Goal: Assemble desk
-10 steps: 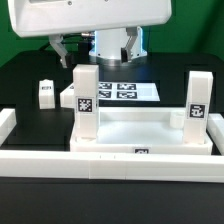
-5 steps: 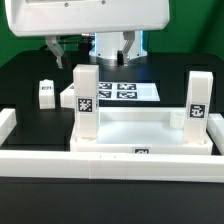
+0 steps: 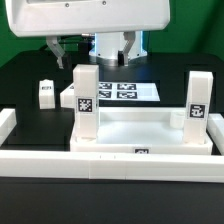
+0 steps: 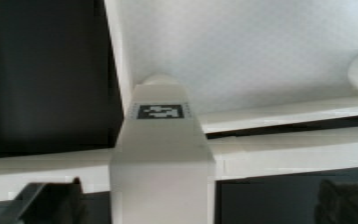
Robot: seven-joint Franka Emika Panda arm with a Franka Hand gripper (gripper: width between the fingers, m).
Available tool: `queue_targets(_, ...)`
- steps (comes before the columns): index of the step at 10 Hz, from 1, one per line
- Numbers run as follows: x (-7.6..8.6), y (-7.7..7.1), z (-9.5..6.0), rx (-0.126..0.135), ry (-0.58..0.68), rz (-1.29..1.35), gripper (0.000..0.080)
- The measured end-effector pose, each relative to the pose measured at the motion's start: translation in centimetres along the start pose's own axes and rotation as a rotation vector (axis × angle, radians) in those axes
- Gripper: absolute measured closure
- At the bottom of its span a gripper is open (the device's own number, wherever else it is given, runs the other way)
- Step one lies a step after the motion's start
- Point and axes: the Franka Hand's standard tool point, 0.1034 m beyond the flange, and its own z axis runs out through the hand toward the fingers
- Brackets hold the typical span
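Exterior view: the hand (image 3: 92,47) hangs at the upper centre of the frame, with its fingers wide apart and holding nothing. The desk top (image 3: 140,130) lies on the black surface (image 3: 20,85) in the lower half. A leg (image 3: 85,100) stands upright at centre left, just below the hand, with its long axis vertical. The wrist view shows it centred between the fingers, so I judge that a straight descent would meet it.

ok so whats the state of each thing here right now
gripper: open, empty, hovering over a leg
desk top: lying flat on the table
leg on the exterior view's left: upright at a corner of the desk top, under the gripper
leg on the exterior view's right: upright at another corner
spare leg: loose on the table, apart from the desk top
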Motion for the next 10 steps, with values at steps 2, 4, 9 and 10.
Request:
queue_targets(2,0.2,0.6,0.6,-0.006,-0.006,0.003,0.0150)
queue_targets(4,0.4,0.9,1.4,-0.010,-0.011,0.004,0.0150)
queue_targets(9,0.3,1.2,1.8,-0.010,-0.017,-0.021,0.0350)
queue_targets(10,0.3,1.2,1.8,-0.010,-0.017,-0.021,0.0511)
